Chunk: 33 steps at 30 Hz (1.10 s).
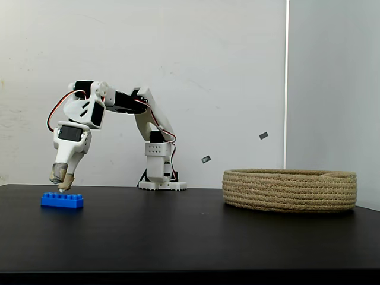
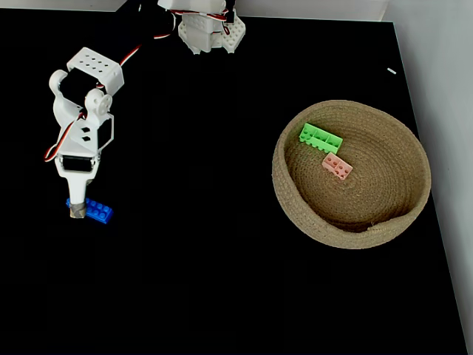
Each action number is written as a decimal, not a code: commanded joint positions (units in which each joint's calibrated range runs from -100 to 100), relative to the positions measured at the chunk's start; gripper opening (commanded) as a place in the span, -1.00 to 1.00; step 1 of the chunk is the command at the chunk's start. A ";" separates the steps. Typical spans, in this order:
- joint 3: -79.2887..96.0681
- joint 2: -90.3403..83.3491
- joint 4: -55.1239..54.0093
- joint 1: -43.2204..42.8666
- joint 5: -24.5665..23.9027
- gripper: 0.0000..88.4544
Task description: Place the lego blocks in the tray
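**Two bricks in the basket, one blue brick still on the table**

Count: three lego bricks, one tray, one arm.

Tray (image 2: 352, 228) is a round coiled rope basket, right side in both fixed views. Inside it: one green brick (image 2: 320, 138) and one pink brick (image 2: 337, 166), lying near each other toward the back-left of the basket floor, not touching as far as I can see.

One blue brick (image 1: 62, 200) lies flat on the black table (image 1: 190, 237), far left, well apart from the tray.

Gripper (image 1: 61, 189) points down over the brick's left end, fingertips at stud level. Fingers look close together; can't tell if they actually clamp the brick. Brick is on the table, not lifted.
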 commanded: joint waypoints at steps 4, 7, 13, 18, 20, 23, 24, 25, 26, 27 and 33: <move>-3.36 -1.61 1.19 0.00 0.29 -0.37; -3.18 -1.87 1.27 -0.17 1.90 -0.38; -4.27 -2.30 -1.06 -0.66 6.98 -0.38; -5.64 -2.38 -3.48 -0.74 10.74 -0.38; -5.28 -2.30 -4.06 -0.91 12.75 -0.38; -4.91 -2.55 -3.64 -1.24 15.78 -0.37; -4.82 -2.81 -3.56 -1.40 16.46 -0.36; -4.91 -2.98 -3.56 -1.40 17.00 -0.36; -4.91 -3.24 -3.56 -1.57 17.68 -0.37; -4.91 -3.50 -3.31 -1.73 18.46 -0.37; -5.09 -4.96 -0.89 -2.15 23.88 -0.38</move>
